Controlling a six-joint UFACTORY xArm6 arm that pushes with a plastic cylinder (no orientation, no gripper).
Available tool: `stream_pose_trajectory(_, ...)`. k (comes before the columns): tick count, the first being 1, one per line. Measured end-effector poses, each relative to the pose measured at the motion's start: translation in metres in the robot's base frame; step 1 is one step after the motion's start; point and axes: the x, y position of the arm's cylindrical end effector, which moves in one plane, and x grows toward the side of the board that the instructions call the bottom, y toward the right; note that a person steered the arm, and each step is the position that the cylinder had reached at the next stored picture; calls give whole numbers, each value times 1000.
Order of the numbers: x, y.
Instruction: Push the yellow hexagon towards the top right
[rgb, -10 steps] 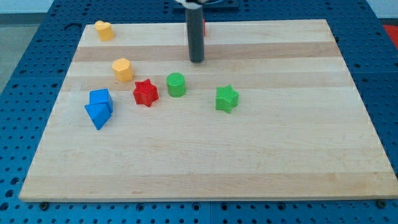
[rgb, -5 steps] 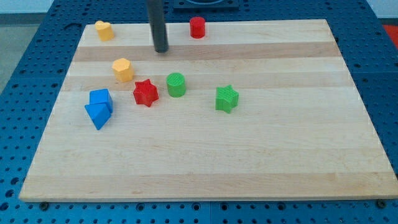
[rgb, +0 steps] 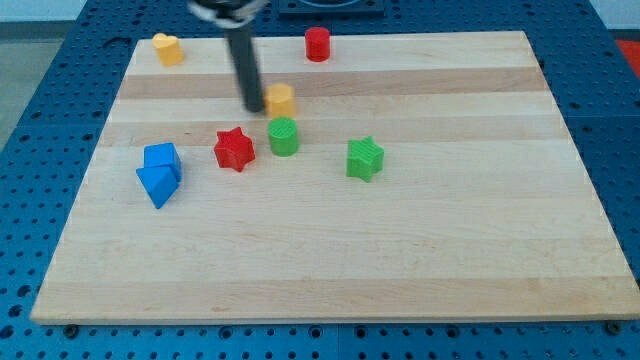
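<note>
Nearest the counter's (rgb: 330, 280) bottom edge, toward its left side, sit a blue triangle (rgb: 157, 184) and a blue cube (rgb: 161, 158), touching; farther in stand a red star (rgb: 234, 149), a green cylinder (rgb: 283, 136) and a green star (rgb: 365, 158); just beyond the green cylinder lies the yellow hexagon (rgb: 281, 99), left of centre and short of the top edge; my tip (rgb: 253, 105) presses its left side, so the hexagon lies directly right of the tip; there is no gripper to open or close, only the rod; a push up and rightward seems called for; along the top edge stand a red cylinder (rgb: 317, 44) and a second yellow block (rgb: 166, 48).
</note>
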Motion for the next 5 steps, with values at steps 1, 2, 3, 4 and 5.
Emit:
stream_pose_trajectory(1, -19, 88)
stream_pose_trajectory(2, -23, 115)
stream_pose_trajectory(3, -17, 87)
stream_pose_trajectory(4, -1, 64)
stream_pose_trajectory(5, 11, 78)
